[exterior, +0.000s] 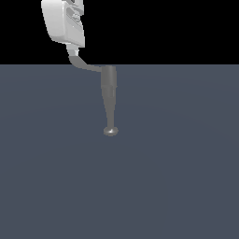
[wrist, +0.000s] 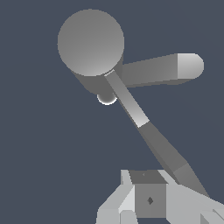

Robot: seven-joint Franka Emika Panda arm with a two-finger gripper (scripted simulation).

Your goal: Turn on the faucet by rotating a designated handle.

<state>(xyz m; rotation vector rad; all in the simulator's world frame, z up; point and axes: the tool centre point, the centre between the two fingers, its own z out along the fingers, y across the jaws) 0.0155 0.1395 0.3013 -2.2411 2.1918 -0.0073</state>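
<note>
At the exterior view's left, near the top edge, the white end effector (exterior: 71, 46) hangs in front of the black background, its bulky body tilted and cut off by the frame. Its lower end meets the flared tip of the handle (exterior: 83, 64), the thin curved grey lever that runs from there toward the exterior view's right and joins the wide end of the faucet (exterior: 108, 95). Whether the fingers are apart or closed on the lever cannot be told from this view, since the tips are hidden where they meet it.

Further right, near the middle of the picture, the faucet stands as a grey tapered tube, widest where the lever joins it and narrowing downward in the picture to a small shiny rounded knob (exterior: 110, 131). It sits on the flat blue-grey table (exterior: 186, 163).

In the wrist view, the faucet (wrist: 90, 43) shows as a round grey disc seen end-on, with a second cylindrical part (wrist: 162, 70) jutting off from it. The handle (wrist: 148, 131) runs as a long flat bar from the disc to the pale blocky end effector (wrist: 153, 199) at the picture's edge, and its far end disappears beside the end effector's body. The fingertips are cropped here too, so the grip remains unclear.
</note>
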